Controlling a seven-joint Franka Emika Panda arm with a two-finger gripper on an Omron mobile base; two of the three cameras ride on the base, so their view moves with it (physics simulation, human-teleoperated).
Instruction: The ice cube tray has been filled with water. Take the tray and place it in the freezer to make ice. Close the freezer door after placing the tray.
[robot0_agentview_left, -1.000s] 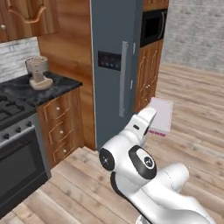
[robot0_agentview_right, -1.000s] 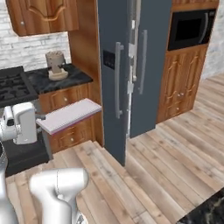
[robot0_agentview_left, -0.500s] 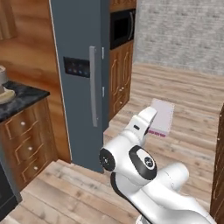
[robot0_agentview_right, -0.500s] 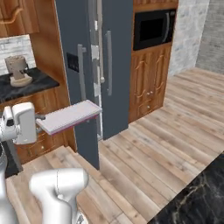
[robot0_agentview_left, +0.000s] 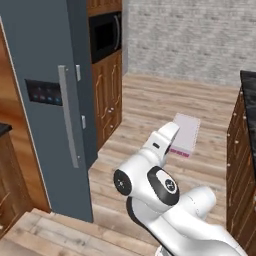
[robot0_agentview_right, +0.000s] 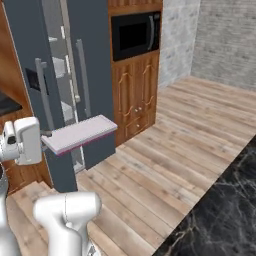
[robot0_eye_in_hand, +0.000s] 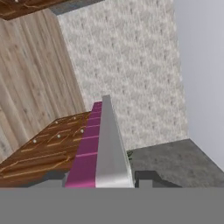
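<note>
Pickup done: gripper (robot0_eye_in_hand: 118, 177) jaws clamped on the tray (robot0_agentview_right: 80, 133), mid-left of frame. Remaining: place it inside the freezer (robot0_agentview_right: 55, 75), close the door (robot0_agentview_left: 47, 105).

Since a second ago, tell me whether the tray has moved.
Yes: the tray keeps its place beside the arm, but the whole view swung past the fridge, so the base drove.

One ice cube tray (robot0_agentview_right: 79, 133), one freezer (robot0_agentview_right: 95, 75) with two silver handles, one built-in microwave (robot0_agentview_right: 136, 35).
</note>
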